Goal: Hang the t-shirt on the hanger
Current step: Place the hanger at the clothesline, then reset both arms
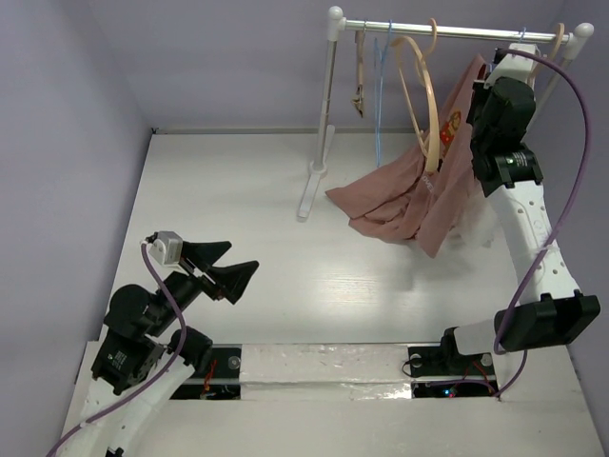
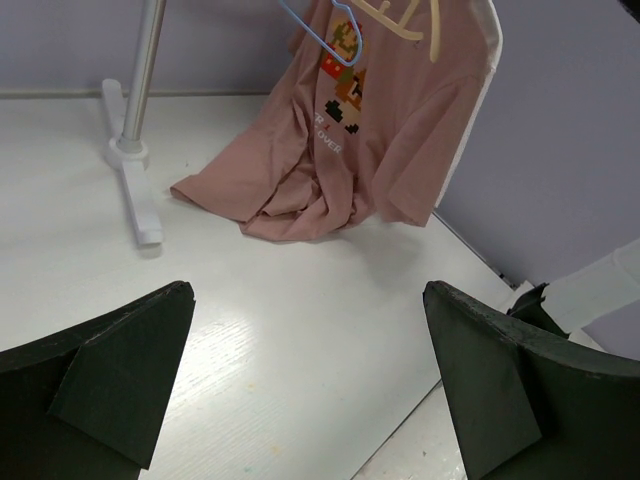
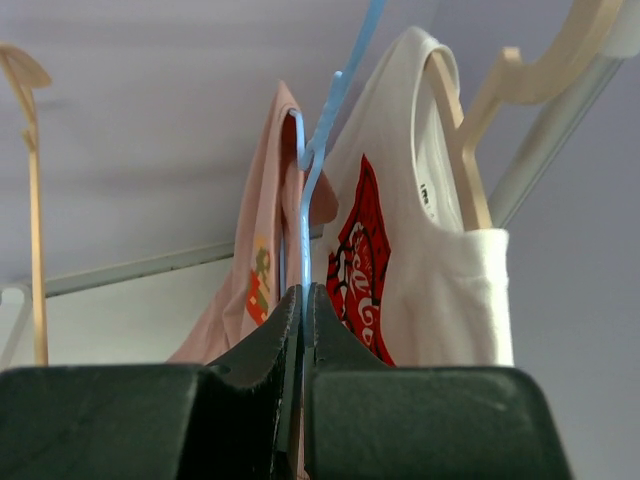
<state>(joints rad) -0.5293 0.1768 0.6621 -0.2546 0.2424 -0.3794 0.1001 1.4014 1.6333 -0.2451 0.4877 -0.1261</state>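
My right gripper (image 3: 303, 290) is shut on the wire of the light-blue hanger (image 3: 304, 230), held up by the rack's right end. The dusty-pink t-shirt (image 3: 262, 250) hangs just behind that wire. In the top view the t-shirt (image 1: 409, 195) hangs from beside my right gripper (image 1: 479, 100) and its lower part lies bunched on the table. In the left wrist view the t-shirt (image 2: 340, 150) shows its pixel print, with the hanger (image 2: 312, 28) at its collar. My left gripper (image 1: 228, 264) is open and empty, well above the near left of the table (image 2: 308, 292).
A white clothes rack (image 1: 447, 30) stands at the back, with its post (image 1: 324, 114) and foot (image 1: 311, 190) left of the shirt. Tan wooden hangers (image 1: 423, 86) and a thin blue wire (image 1: 381, 76) hang on the rail. A white shirt with a red logo (image 3: 420, 250) hangs right of my right gripper.
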